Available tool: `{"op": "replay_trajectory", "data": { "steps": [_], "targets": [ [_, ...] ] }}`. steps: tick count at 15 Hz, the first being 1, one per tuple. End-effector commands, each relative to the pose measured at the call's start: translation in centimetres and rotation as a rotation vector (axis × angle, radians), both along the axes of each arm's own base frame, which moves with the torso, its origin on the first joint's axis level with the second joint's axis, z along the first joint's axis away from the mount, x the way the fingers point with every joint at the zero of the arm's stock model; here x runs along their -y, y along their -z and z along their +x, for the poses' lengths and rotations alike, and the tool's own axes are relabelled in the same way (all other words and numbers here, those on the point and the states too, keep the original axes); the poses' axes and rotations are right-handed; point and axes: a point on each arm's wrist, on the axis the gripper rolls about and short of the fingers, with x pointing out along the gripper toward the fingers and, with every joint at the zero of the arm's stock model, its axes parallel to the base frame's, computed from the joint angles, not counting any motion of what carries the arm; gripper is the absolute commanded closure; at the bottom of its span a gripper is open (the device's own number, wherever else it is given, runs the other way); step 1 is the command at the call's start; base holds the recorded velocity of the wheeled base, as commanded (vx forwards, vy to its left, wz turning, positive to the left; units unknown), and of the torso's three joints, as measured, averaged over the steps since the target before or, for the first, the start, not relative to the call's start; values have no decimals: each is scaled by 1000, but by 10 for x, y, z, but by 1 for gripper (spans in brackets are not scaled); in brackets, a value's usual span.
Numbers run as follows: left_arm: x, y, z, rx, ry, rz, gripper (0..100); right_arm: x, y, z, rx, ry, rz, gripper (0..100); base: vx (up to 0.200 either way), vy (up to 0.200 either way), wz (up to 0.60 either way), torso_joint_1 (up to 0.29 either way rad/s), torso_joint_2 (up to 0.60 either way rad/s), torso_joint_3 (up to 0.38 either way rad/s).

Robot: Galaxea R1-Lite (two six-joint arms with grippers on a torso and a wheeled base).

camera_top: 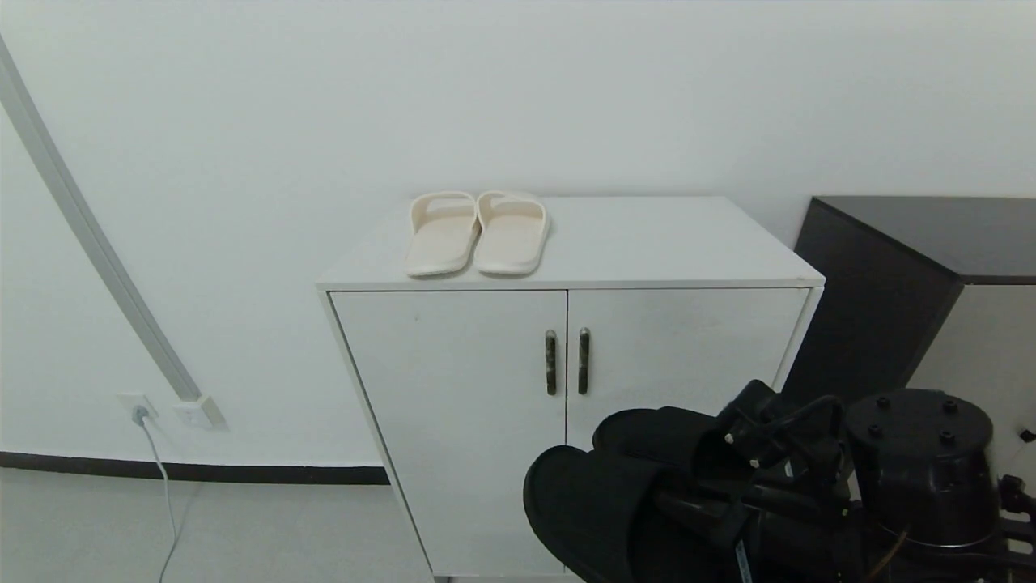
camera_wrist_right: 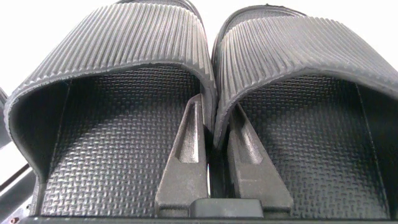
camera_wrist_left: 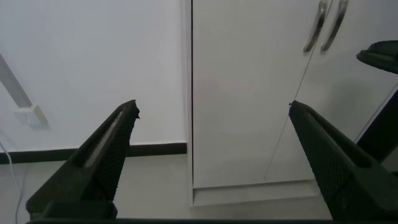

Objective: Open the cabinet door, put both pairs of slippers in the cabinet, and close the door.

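Black slippers are pinched by the right gripper, at five o'clock of the cabinet. The left gripper is held apart.

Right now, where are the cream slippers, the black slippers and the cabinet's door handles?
cream slippers [camera_top: 511,239], head view, footbed of the right one
black slippers [camera_wrist_right: 130,50], right wrist view, ribbed strap of one slipper
door handles [camera_top: 550,362], head view, middle of the left door's handle

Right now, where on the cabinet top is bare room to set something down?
The cabinet top is bare from the cream slippers to its right edge. Its left part is crowded by those slippers.
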Motion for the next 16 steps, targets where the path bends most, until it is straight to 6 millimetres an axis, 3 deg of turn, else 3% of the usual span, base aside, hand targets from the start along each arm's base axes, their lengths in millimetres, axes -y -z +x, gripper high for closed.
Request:
{"op": "replay_trajectory", "data": {
  "steps": [1,9,16],
  "targets": [
    [0,0,0,0,0,-1,0,0,2,0,-4,0,-4,100,0,0,0,-159,496,320],
    [0,0,0,1,1,10,0,0,5,-4,-12,-13,-16,100,0,0,0,-137,473,336],
    [0,-1,0,-4,1,10,0,0,6,-4,-15,-13,-19,100,0,0,0,-41,384,329]
  ]
}}
